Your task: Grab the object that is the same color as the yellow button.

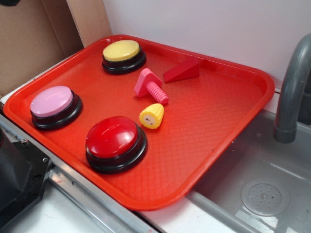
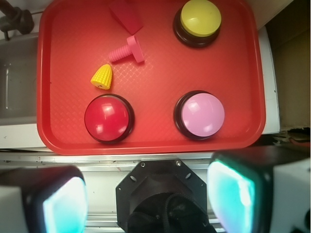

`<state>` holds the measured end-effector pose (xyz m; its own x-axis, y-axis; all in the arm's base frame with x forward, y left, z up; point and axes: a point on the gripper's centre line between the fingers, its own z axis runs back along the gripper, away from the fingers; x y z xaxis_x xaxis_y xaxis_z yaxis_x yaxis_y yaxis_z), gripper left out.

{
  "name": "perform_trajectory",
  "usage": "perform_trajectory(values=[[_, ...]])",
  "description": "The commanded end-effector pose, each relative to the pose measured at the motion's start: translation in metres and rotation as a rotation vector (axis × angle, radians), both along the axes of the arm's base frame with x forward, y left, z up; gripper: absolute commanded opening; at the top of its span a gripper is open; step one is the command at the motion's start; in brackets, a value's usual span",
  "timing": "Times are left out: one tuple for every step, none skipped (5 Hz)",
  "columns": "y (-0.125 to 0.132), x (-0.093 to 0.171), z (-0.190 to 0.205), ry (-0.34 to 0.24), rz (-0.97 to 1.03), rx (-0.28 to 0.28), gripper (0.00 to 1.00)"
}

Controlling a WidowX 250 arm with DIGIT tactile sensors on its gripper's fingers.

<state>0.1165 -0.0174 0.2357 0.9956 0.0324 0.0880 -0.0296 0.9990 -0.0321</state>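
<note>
A small yellow toy corn cob [image 1: 152, 116] [image 2: 102, 77], the object, lies on its side near the middle of the red tray [image 1: 214, 121] [image 2: 150, 58]. The yellow button [image 1: 122, 55] [image 2: 199, 22] stands on a black base in the tray's far corner. In the wrist view my gripper [image 2: 148, 199] hangs high above the counter just off the tray's near edge, well away from the corn. Its two teal-padded fingers [image 2: 63, 204] stand wide apart with nothing between them. The exterior view does not show the gripper.
A red button [image 1: 115, 142] [image 2: 108, 117] sits close beside the corn, and a pink button [image 1: 55, 107] [image 2: 200, 115] stands at the tray's other near corner. A pink screw toy [image 1: 150, 86] [image 2: 128, 50] and a red wedge [image 1: 181, 71] [image 2: 126, 14] lie nearby. A sink with a grey faucet [image 1: 291, 92] borders the tray.
</note>
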Motion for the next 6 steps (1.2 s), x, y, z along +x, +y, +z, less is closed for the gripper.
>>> perform_trajectory(values=[[0.000, 0.000, 0.000, 0.000, 0.000, 0.000, 1.00], [-0.001, 0.014, -0.016, -0.014, 0.020, -0.070, 1.00], [-0.005, 0.033, -0.043, -0.018, 0.068, -0.116, 1.00], [-0.014, 0.055, -0.073, -0.037, 0.210, -0.148, 1.00], [-0.022, 0.073, -0.098, -0.038, 0.253, -0.169, 1.00], [-0.037, 0.093, -0.134, -0.048, 0.375, -0.126, 1.00]])
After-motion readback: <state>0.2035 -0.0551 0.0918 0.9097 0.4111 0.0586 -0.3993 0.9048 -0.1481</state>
